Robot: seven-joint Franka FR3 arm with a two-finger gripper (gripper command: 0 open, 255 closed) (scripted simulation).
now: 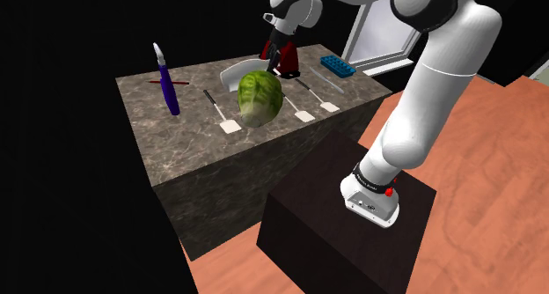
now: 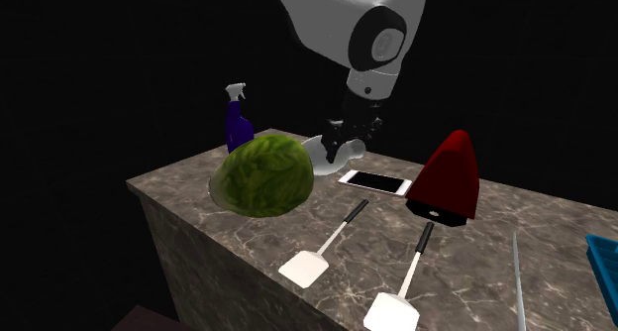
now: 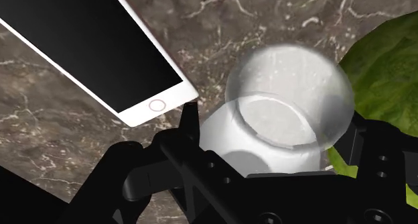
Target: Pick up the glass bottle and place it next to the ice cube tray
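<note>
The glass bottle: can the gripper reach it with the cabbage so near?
Probably yes. The gripper is down at the bottle, and the cabbage lies beside it, not in between.

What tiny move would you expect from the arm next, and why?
Probably a small closing of the gripper: the gripper's fingers are still open around the glass bottle, and the cabbage and phone lie close beside it.
</note>
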